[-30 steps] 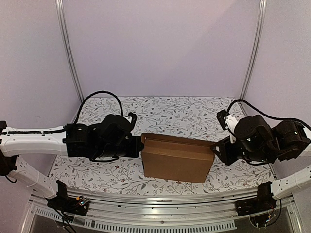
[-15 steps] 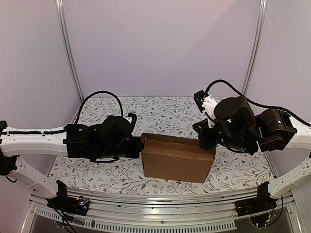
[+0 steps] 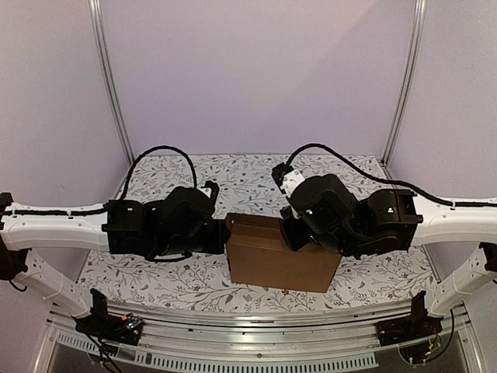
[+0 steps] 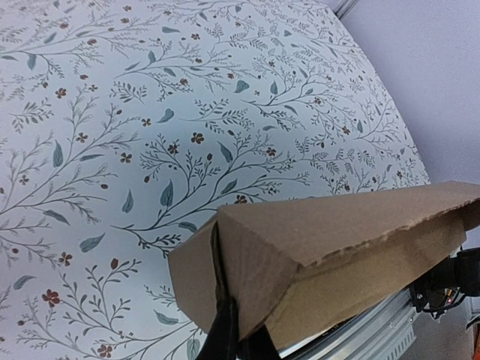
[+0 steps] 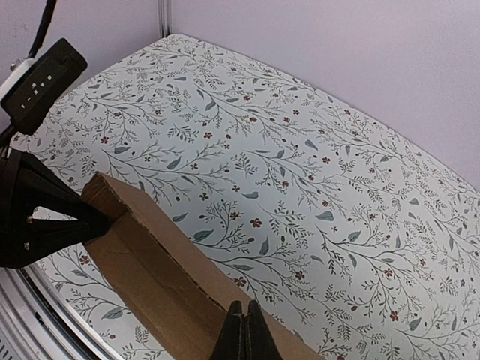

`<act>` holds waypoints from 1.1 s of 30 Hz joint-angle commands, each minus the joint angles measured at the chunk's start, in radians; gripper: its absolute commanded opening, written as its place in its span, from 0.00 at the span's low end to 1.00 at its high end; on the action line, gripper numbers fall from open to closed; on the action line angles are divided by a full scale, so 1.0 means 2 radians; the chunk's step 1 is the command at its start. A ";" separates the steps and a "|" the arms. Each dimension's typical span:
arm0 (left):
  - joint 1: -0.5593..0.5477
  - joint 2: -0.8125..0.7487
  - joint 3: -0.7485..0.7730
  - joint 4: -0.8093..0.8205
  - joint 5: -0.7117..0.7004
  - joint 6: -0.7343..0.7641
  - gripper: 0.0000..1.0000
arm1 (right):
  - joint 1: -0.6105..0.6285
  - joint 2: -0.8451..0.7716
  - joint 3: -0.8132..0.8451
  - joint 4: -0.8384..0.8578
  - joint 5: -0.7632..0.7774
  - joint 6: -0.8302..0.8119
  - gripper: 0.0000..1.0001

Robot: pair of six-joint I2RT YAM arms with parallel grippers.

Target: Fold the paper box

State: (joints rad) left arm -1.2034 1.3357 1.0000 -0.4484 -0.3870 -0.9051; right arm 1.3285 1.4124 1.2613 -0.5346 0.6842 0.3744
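The jaws of the right gripper (image 5: 241, 322) are clenched. The two black fingers meet in a thin seam, with their tips at the far top edge of the paper box (image 3: 276, 264), right of its middle. I can't tell whether they touch the cardboard. The jaws of the left gripper (image 4: 232, 330) are clenched too, at the box's left end, against the corner where a dark slit runs down. Whether a wall of cardboard is pinched between them I can't make out.

The box is brown corrugated cardboard, plain on every face I can see, folded into a low rectangular shape. Its top panel has a rough edge that runs along the box's long side. It stands on the table (image 3: 178, 284), on the leaf-and-flower print, towards the near edge between the two arms. The right arm's black wrist hangs over the box's far right part. A black module (image 5: 41, 75) by the left arm carries small white marks, too small to read.
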 commanded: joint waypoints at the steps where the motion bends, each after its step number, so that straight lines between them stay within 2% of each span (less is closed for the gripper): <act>1: -0.013 0.037 -0.028 -0.094 0.036 -0.006 0.04 | 0.000 0.007 -0.022 0.015 0.000 0.016 0.00; 7: -0.013 0.035 -0.025 -0.095 0.035 -0.006 0.12 | 0.001 0.008 -0.055 0.021 -0.013 0.043 0.00; 16: -0.015 0.013 -0.025 -0.101 0.035 -0.005 0.35 | 0.004 0.017 -0.091 0.034 -0.033 0.077 0.00; 22: -0.017 -0.020 -0.037 -0.112 0.047 -0.005 0.47 | 0.004 0.023 -0.113 0.043 -0.034 0.091 0.00; 27: -0.018 -0.040 -0.052 -0.114 0.049 0.001 0.49 | 0.003 0.028 -0.116 0.050 -0.034 0.095 0.00; 33: -0.018 -0.029 -0.047 -0.115 0.049 0.003 0.50 | 0.004 0.007 -0.100 0.051 -0.035 0.075 0.00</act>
State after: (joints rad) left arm -1.2224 1.2201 0.9524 -0.5117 -0.3538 -0.9039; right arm 1.3308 1.4601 1.0351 -0.4282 0.6163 0.5434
